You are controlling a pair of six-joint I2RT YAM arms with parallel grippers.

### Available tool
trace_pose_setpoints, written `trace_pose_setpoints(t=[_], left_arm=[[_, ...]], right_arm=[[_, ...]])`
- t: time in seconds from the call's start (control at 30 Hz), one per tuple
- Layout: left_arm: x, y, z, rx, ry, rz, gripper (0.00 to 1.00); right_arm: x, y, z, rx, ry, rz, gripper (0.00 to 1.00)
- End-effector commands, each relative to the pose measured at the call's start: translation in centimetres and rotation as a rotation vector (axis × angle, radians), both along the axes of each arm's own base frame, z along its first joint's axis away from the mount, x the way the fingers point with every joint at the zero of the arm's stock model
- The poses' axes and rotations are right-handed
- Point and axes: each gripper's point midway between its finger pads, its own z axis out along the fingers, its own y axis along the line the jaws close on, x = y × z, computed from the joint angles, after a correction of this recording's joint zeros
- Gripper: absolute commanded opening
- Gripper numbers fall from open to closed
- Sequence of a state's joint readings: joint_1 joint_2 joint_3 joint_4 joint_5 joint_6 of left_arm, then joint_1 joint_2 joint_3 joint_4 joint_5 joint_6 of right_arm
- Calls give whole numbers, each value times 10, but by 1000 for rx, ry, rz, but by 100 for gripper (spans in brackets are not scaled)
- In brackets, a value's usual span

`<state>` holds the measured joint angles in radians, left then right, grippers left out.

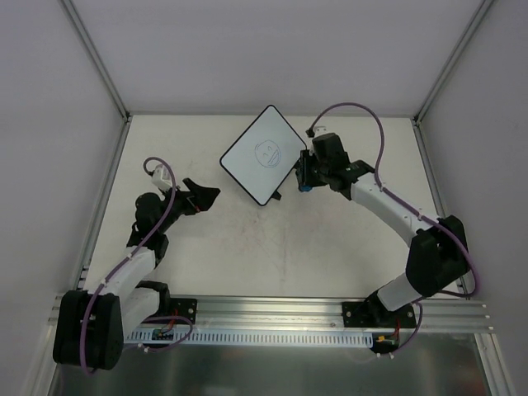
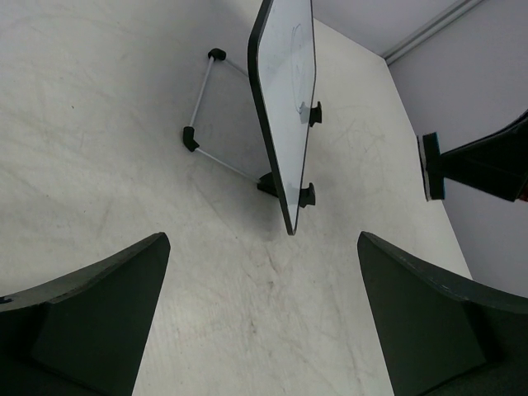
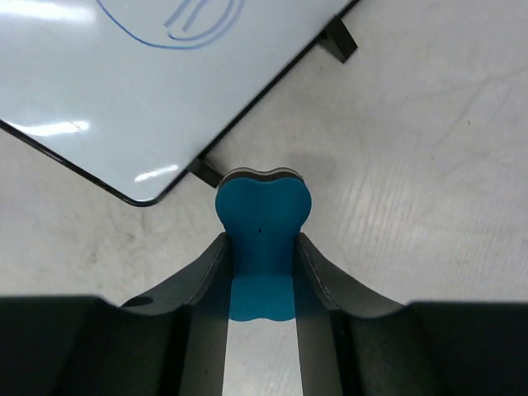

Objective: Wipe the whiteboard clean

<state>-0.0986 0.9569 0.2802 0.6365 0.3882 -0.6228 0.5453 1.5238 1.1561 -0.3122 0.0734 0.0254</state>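
The whiteboard stands tilted on a small stand at the back middle of the table, with blue marker lines on its white face. In the left wrist view the whiteboard shows edge-on. My right gripper is just off the board's right corner, shut on a blue eraser that sticks out past the fingertips and does not touch the board. From the left wrist the eraser appears at the right. My left gripper hovers open to the left of the board, with nothing between its fingers.
The board's wire stand with black feet spreads behind it on the table. Grey walls and aluminium posts close in the back and sides. A metal rail runs along the near edge by the arm bases.
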Motion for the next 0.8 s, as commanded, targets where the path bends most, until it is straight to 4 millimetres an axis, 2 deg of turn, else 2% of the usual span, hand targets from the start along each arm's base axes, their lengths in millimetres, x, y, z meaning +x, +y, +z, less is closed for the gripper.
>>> trace_pose_setpoints(t=[0.0,0.03,0.1,0.13,0.2,0.23,0.3,0.43,0.47,0.53,0.6,0.63,0.77], left_arm=[[17,-9,53,-25,-178,-42,99],[21,-10,47,-25,-160,-47,99],[28,-11,53,-29,-171,-48,99],[32,-12,49,-31,-157,-51,99],[41,-14,56,-36,-166,-57,99],[46,-16,49,-37,-140,-65,99],[55,-20,54,-46,-141,-83,99],[73,-25,41,-86,-95,-93,97],[77,-26,45,-96,-115,-96,97],[84,-29,36,-114,-85,-108,95],[90,-33,42,-123,-99,-126,90],[93,-35,36,-130,-82,-136,90],[102,-38,36,-137,-83,-148,87]], right_arm=[[20,27,43,83,-59,52,1],[24,32,49,99,-64,62,1],[34,43,63,136,-80,67,0],[39,46,67,143,-90,64,0],[47,52,67,151,-85,61,0],[53,56,77,166,-103,62,0],[59,60,79,169,-108,62,0],[76,68,77,162,-117,59,0],[80,71,83,167,-131,62,0],[87,73,85,159,-146,68,0],[95,77,89,157,-163,71,0],[98,78,91,156,-171,73,0],[108,84,100,161,-196,79,0]])
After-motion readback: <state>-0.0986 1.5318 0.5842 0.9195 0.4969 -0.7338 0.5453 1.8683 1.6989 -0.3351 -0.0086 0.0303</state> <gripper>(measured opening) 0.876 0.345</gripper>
